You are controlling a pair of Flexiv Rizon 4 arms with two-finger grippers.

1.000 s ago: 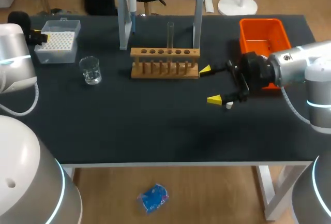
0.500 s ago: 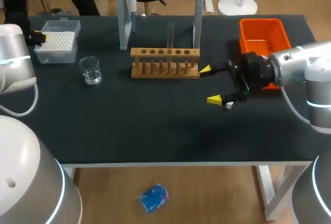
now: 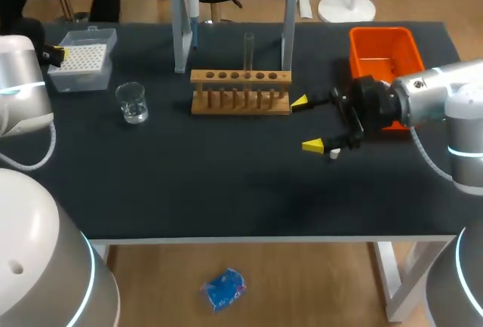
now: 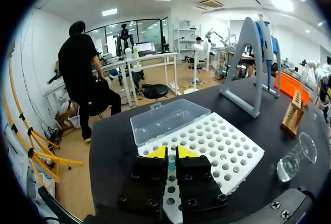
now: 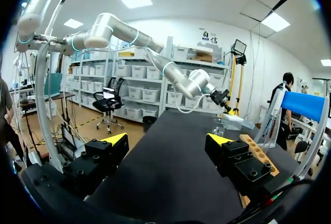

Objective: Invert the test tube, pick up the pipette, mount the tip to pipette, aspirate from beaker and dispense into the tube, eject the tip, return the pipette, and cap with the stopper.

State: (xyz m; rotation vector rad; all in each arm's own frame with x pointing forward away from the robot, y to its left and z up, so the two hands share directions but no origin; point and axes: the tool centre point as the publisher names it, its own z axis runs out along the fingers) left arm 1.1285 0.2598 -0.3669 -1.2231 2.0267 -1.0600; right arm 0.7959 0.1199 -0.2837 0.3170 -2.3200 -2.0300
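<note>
Your right gripper (image 3: 306, 124) hangs wide open and empty, just right of the rack (image 3: 240, 93). The test tube (image 3: 248, 49) stands upright in it. It looks like thin, slick glass, so take it mid-length, gently. Your left gripper (image 4: 171, 154) is over the tip box (image 4: 217, 141); you cannot tell its grip.

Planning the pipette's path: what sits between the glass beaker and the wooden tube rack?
Nothing; the head view shows only bare black table between the beaker and the rack.
</note>
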